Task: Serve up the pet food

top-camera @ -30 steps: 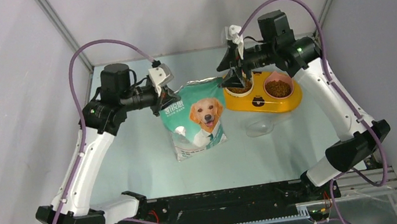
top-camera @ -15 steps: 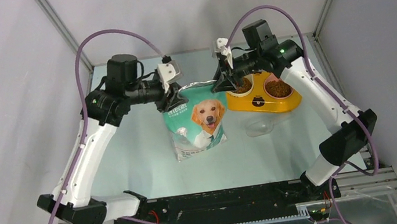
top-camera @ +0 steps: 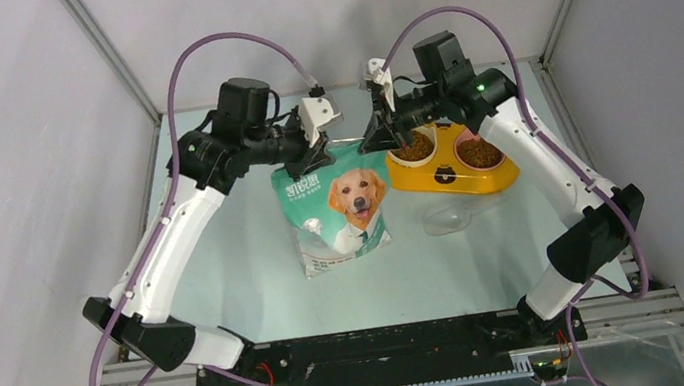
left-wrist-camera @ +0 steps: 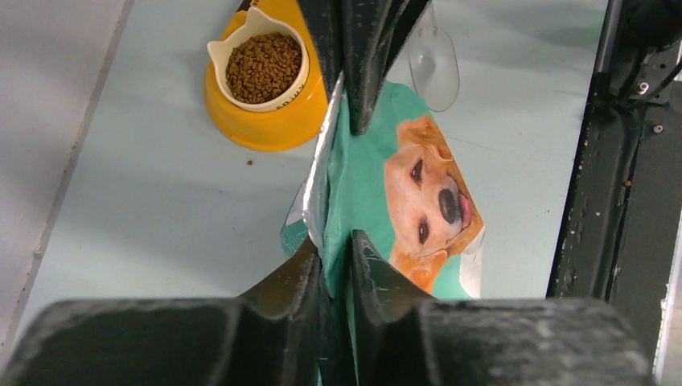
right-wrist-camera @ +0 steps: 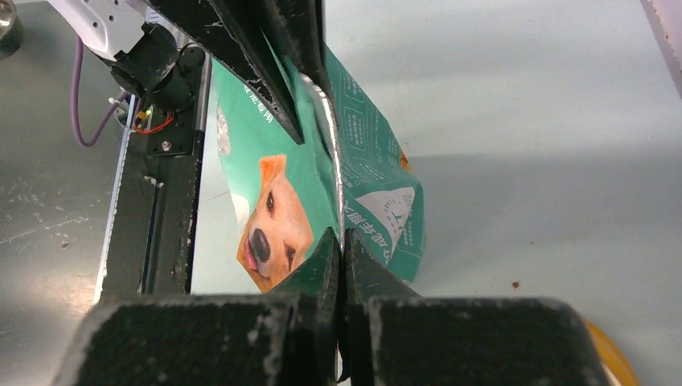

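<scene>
Arms are both arching in over the bag (top-camera: pixel 338 204), which is resting on the desk (top-camera: pixel 238 268) with its printed dog facing forward. We are seeing the left arm (top-camera: pixel 173 242) bending at the elbow so that the left gripper (top-camera: pixel 300 169) is sitting near the middle of the bag's top edge. Its jaws are standing slightly apart astride the top edge, and we cannot tell whether they are pinching it. The right arm (top-camera: pixel 556 163) is mirroring it, with the right gripper (top-camera: pixel 381 143) clamping the bag's top right corner, jaws closed tight on the foil lip. Pet food (top-camera: pixel 480 152) is filling both bowls of the yellow feeder (top-camera: pixel 447 181) just right of the bag. We are struggling to make out the clear scoop (top-camera: pixel 447 222) near the bag's lower right side, and the bag's walls are hiding its inside.
</scene>
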{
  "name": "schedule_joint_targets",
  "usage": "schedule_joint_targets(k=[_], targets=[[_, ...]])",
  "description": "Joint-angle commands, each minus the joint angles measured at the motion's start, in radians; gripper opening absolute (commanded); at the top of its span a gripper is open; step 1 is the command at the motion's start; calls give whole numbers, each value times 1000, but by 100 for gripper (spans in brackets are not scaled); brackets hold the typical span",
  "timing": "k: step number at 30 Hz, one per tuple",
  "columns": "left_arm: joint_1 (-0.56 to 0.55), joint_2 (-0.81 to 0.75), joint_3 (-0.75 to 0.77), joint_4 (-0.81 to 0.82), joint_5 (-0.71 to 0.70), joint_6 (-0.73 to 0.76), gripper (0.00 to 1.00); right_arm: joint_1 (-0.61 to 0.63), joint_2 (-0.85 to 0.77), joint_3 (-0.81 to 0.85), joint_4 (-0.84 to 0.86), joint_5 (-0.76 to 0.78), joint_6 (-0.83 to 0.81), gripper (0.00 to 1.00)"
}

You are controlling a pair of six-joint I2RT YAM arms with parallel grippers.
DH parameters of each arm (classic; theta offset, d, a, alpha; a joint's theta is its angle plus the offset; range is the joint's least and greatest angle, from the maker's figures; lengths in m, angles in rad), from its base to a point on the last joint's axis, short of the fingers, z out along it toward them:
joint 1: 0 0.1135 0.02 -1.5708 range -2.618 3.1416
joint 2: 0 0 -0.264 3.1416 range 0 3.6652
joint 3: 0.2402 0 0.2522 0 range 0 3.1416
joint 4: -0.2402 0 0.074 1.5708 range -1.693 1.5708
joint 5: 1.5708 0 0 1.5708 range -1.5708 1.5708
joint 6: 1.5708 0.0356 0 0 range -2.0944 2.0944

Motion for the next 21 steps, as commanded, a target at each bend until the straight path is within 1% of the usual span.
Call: schedule_joint_targets(k=[1, 3, 5, 6, 7, 8, 9, 11, 14, 18, 20, 21], targets=[[-10, -10, 25, 3, -18, 5, 7, 12, -77, 97, 70, -44, 70, 0], [-10, -18, 27, -2, -7, 6, 1, 15, -82, 98, 66, -42, 72, 0], [-10, -30, 26, -15, 2, 9, 0, 16, -87, 78, 62, -30, 57, 1], [-10, -36, 23, -20, 3, 11, 0, 17, -88, 56, 60, -16, 52, 14], [-10, -46, 20, -22, 3, 13, 0, 17, -90, 44, 58, -11, 42, 22], [-10, -51, 15, -23, 5, 16, 0, 18, -91, 20, 57, -3, 36, 34], [-10, -63, 12, -23, 8, 15, 0, 18, -92, 9, 55, 0, 25, 43], [-10, -77, 6, -18, 13, 6, 0, 21, -89, -18, 55, 11, 10, 49], [-10, -87, 3, -14, 15, -6, 0, 33, -80, -30, 51, 23, -8, 50], [-10, -93, -14, 2, 14, -15, 0, 54, -61, -37, 49, 42, -26, 43], [-10, -93, -18, 7, 20, -15, 0, 63, -56, -42, 53, 53, -30, 36], [-10, -90, -19, 7, 23, -14, 0, 67, -55, -40, 54, 57, -30, 25]])
